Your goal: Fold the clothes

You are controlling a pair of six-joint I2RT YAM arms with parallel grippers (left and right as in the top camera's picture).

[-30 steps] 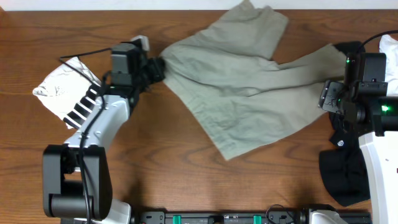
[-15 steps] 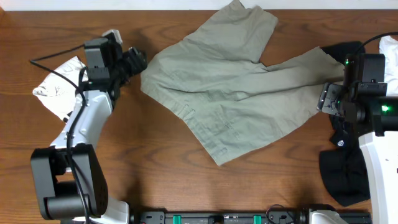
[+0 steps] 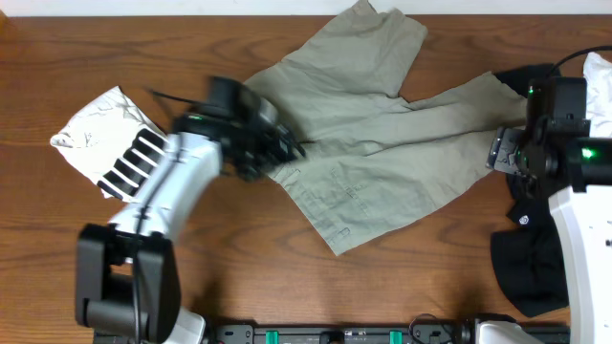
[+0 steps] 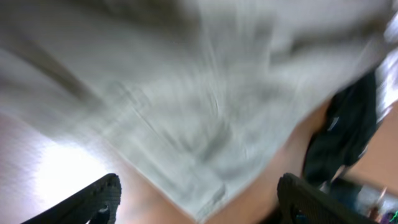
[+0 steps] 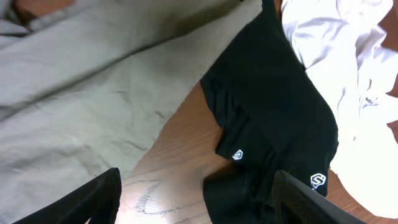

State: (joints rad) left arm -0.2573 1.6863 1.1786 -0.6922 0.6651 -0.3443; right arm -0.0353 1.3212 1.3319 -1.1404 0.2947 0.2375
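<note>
Khaki shorts (image 3: 363, 143) released: left hand (image 3: 279, 147), now spread wide, has swung right over them; right hand (image 3: 505, 153) spread too.

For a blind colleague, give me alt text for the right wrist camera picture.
Grey-green garment at left, black garment with small white logos beside it, white garment top right, all on a wooden table. The right tool, open, frames the bottom corners.
</note>
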